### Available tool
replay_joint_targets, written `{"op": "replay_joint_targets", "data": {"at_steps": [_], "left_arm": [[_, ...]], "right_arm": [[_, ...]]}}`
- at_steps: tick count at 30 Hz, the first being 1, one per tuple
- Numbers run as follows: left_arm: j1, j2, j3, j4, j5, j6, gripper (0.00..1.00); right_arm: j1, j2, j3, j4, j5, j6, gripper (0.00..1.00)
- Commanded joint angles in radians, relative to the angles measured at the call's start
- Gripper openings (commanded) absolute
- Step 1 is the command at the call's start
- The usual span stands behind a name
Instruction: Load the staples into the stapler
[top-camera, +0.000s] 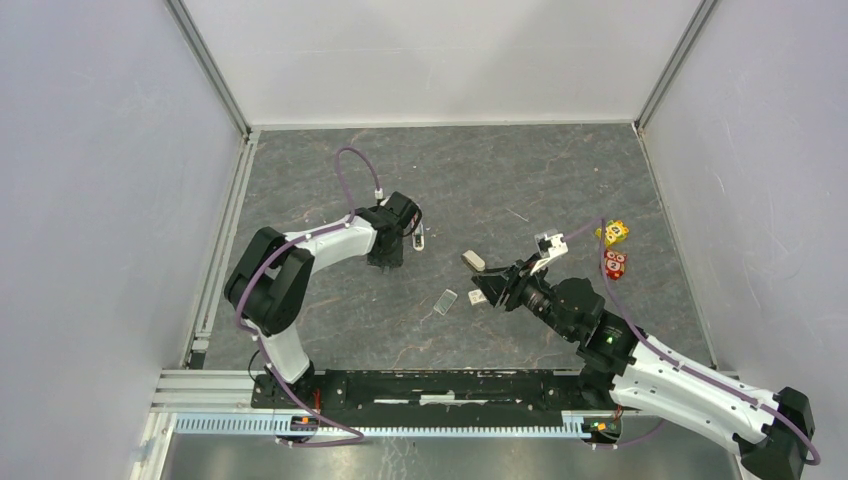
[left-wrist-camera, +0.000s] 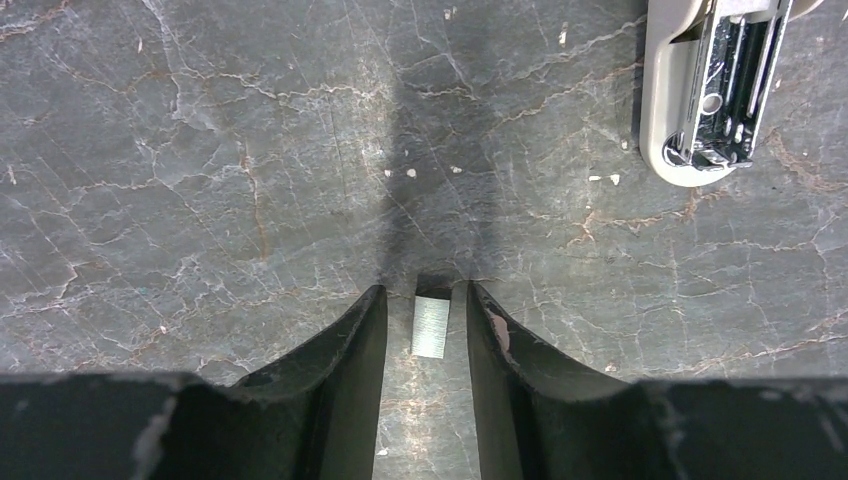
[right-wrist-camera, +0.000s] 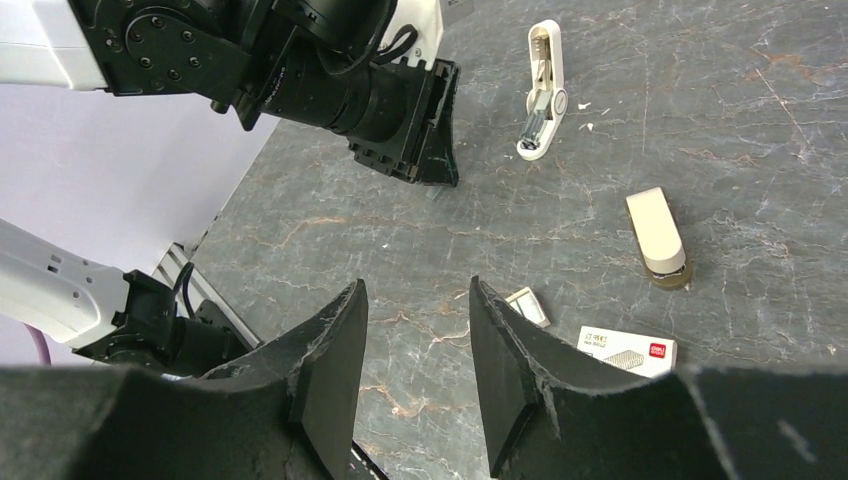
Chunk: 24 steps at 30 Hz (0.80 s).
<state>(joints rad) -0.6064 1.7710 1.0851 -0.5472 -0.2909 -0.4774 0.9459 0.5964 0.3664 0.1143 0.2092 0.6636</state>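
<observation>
The white stapler (left-wrist-camera: 712, 85) lies open on the grey table, its metal channel facing up; it also shows in the top view (top-camera: 418, 238) and the right wrist view (right-wrist-camera: 541, 92). A short silver staple strip (left-wrist-camera: 431, 326) lies on the table between the fingers of my left gripper (left-wrist-camera: 425, 288), touching neither. That gripper (top-camera: 386, 262) is open, just left of the stapler. The whitish staple box with a red mark (right-wrist-camera: 626, 350) and its small inner tray (right-wrist-camera: 527, 306) lie by my right gripper (right-wrist-camera: 416, 284), which is open and empty (top-camera: 492, 288).
A clear plastic lid (top-camera: 445, 302) lies near the middle. A beige oblong piece (right-wrist-camera: 655, 232) lies right of the stapler (top-camera: 473, 261). A yellow cube (top-camera: 613, 232) and a red cube (top-camera: 614, 264) sit at the right. Walls enclose the table.
</observation>
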Motion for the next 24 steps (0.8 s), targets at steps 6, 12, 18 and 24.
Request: {"op": "replay_joint_targets", "data": {"at_steps": [6, 12, 18, 24], "left_arm": [[0.000, 0.011, -0.022, -0.004, 0.053, 0.069, 0.34], [0.027, 0.004, -0.025, -0.022, 0.123, 0.113, 0.34], [0.040, 0.011, -0.009, -0.046, 0.128, 0.140, 0.33], [0.039, 0.009, 0.005, -0.081, 0.124, 0.143, 0.31]], "right_arm": [[-0.003, -0.018, 0.005, -0.001, 0.026, -0.007, 0.48], [-0.003, -0.023, 0.007, -0.011, 0.027, -0.006, 0.48], [-0.003, -0.025, 0.008, -0.015, 0.035, -0.005, 0.48], [-0.003, -0.024, 0.009, -0.015, 0.036, -0.007, 0.48]]}}
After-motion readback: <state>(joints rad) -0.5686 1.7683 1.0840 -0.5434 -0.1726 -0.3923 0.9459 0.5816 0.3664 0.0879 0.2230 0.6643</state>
